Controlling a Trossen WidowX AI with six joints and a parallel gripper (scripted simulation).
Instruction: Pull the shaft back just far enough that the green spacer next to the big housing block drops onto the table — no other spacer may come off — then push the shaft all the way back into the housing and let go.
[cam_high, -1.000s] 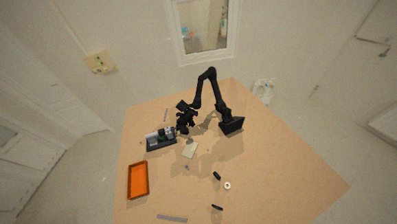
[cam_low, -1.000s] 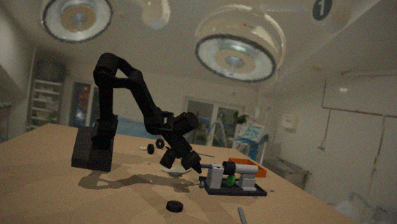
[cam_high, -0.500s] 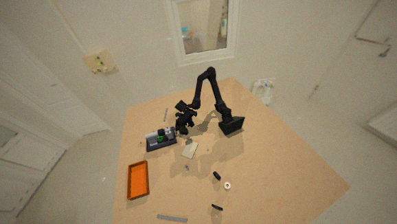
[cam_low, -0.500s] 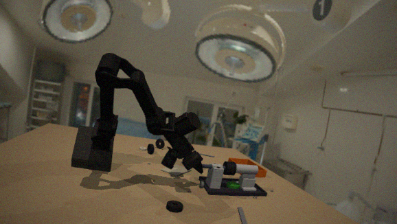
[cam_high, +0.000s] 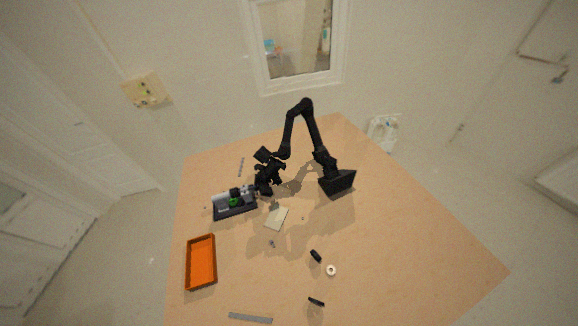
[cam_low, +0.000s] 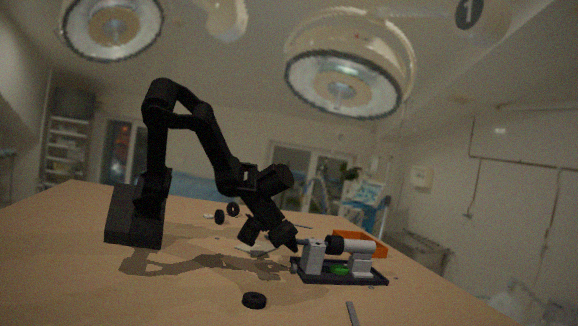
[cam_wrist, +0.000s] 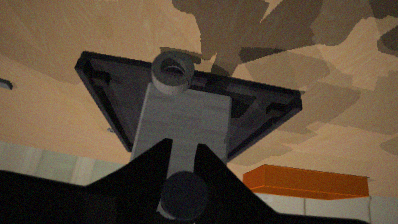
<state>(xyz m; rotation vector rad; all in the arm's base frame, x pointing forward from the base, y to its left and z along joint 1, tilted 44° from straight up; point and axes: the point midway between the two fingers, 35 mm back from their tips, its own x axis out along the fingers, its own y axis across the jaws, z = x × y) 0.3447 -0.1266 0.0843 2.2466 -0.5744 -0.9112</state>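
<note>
My gripper (cam_high: 258, 190) (cam_low: 295, 246) (cam_wrist: 184, 149) is shut on the grey shaft (cam_low: 302, 242) (cam_wrist: 182, 159), outside the upright grey block (cam_high: 248, 193) (cam_low: 313, 258) (cam_wrist: 190, 116). The shaft enters this block. A black spacer (cam_high: 235, 191) (cam_low: 334, 245) sits at shaft height between the block and the light grey cylindrical housing (cam_high: 220, 196) (cam_low: 361, 246). The green spacer (cam_high: 233, 202) (cam_low: 340, 270) lies low, nearly flat, on the dark base tray (cam_low: 345, 282) (cam_wrist: 113, 120), below the black one. The shaft's far end is hidden.
A grey ring (cam_low: 293, 268) (cam_wrist: 172, 73) is at the base's near edge. The orange bin (cam_high: 201, 262) (cam_low: 360, 238) (cam_wrist: 310, 182) stands beyond the fixture. A pale plate (cam_high: 276, 218) lies beside it. Black rings (cam_high: 315, 256) (cam_low: 254, 300), a white ring (cam_high: 334, 270) and grey strips (cam_high: 250, 318) (cam_low: 352, 313) are scattered about.
</note>
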